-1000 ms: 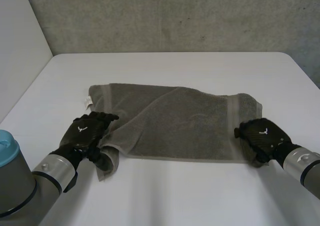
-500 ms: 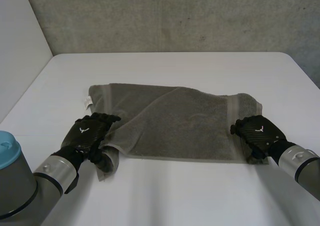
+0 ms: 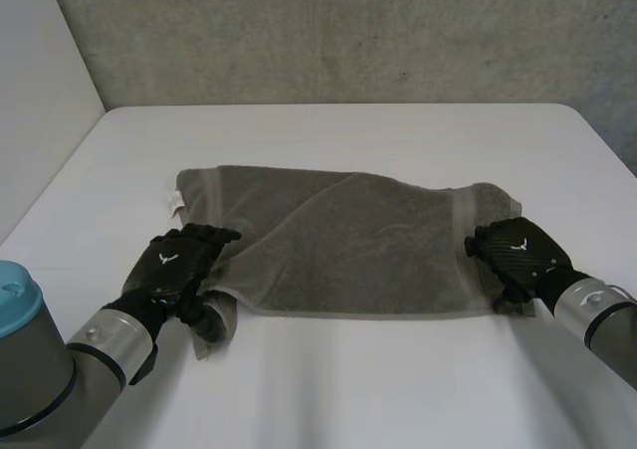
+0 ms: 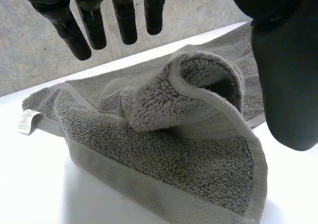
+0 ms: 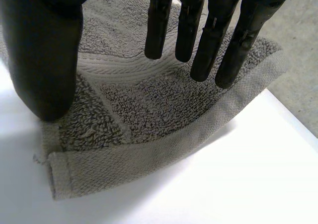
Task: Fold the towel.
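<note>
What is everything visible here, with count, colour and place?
towel: one, grey-brown, spread across the table's middle, near left corner bunched up
label: one, white, at the towel's far left corner
table: one, white, beneath the towel
wall: one, grey, behind the table
left hand: one, black, open, on the bunched near left corner
right hand: one, black, open, on the towel's near right corner

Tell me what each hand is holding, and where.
Nothing is held: left hand open over a bunched corner of the towel, right hand open over another corner.
</note>
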